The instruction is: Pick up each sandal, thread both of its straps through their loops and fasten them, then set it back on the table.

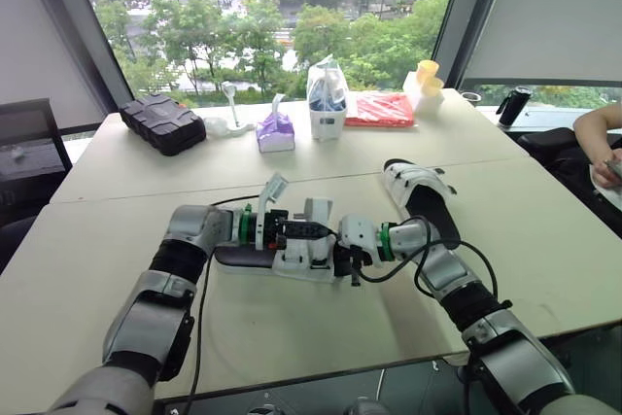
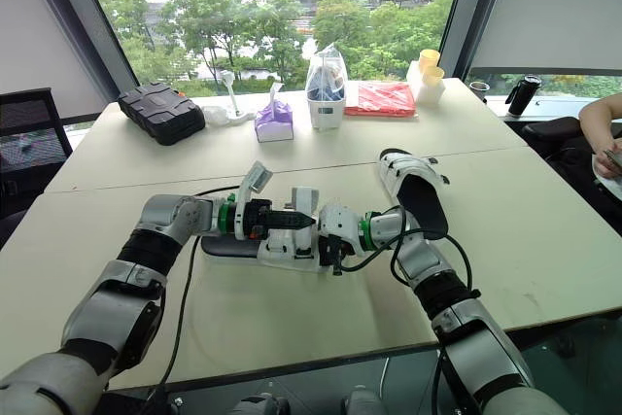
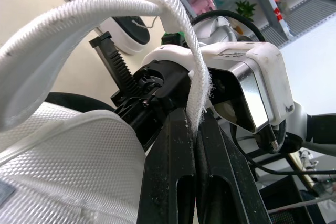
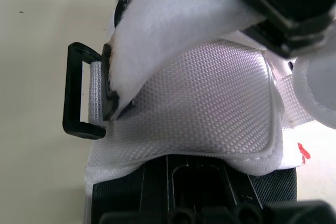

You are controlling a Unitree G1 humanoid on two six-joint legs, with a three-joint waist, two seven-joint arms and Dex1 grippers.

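Observation:
The near sandal point(image 1: 292, 252), black-soled with white mesh straps, lies on the table point(image 1: 117, 230) between my two grippers. My left gripper point(image 1: 321, 231) is shut on one of its white straps point(image 3: 178, 19), which arches up and runs down between the fingertips point(image 3: 181, 129). My right gripper point(image 1: 348, 261) presses against the sandal's other side. In the right wrist view its fingers point(image 4: 157, 182) lie together under the edge of the white mesh upper point(image 4: 210, 98), beside a black loop point(image 4: 79, 90). A second sandal point(image 1: 420, 196) lies apart to the right.
Along the far edge stand a black case point(image 1: 163, 121), a purple tissue pack point(image 1: 276, 133), a white bag point(image 1: 327, 102), a red packet point(image 1: 380, 110), stacked cups point(image 1: 426, 80) and a dark bottle point(image 1: 513, 104). A person's arm point(image 1: 598, 133) rests at the far right.

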